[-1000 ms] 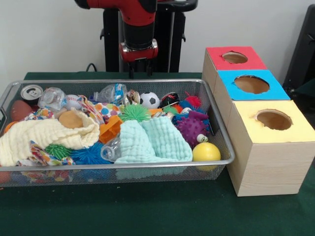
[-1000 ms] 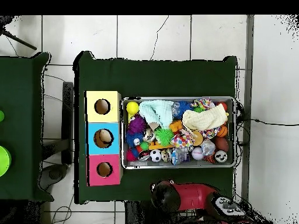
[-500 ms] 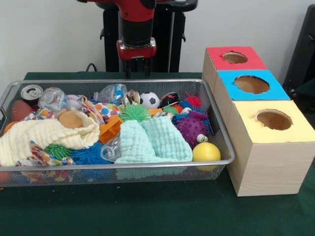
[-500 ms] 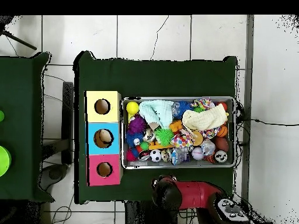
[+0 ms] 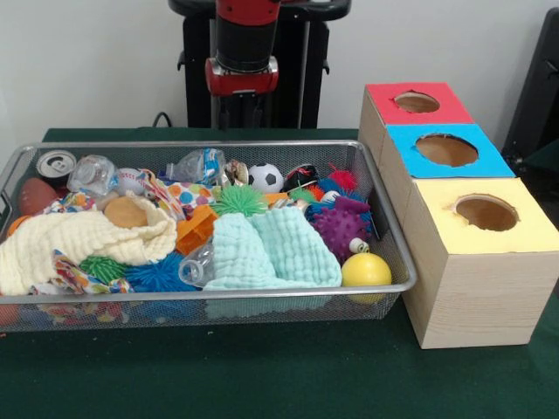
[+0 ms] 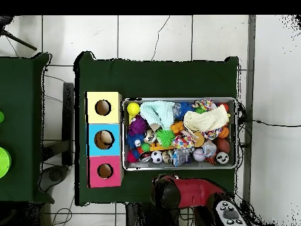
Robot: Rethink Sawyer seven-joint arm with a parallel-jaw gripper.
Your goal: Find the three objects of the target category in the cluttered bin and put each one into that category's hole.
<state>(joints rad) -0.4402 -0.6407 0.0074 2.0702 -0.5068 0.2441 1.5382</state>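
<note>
Gripper (image 5: 242,112) is being held at top centre above the bin (image 5: 384,262) (cluttered with toys); it is open.

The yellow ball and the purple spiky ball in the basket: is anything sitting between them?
Yes. In the front view a small white ball sits between the yellow ball and the purple spiky ball.

The arm (image 5: 247,44) is cut off by the front view's top edge, and its gripper (image 5: 240,112) merges with the dark pedestal, but the jaws are open. In the bin (image 5: 262,293), a clear bottle (image 5: 196,264) lies half under the mint cloth (image 5: 266,249). The cream cloth (image 5: 83,240) covers part of a patterned cloth (image 5: 74,275).
</note>
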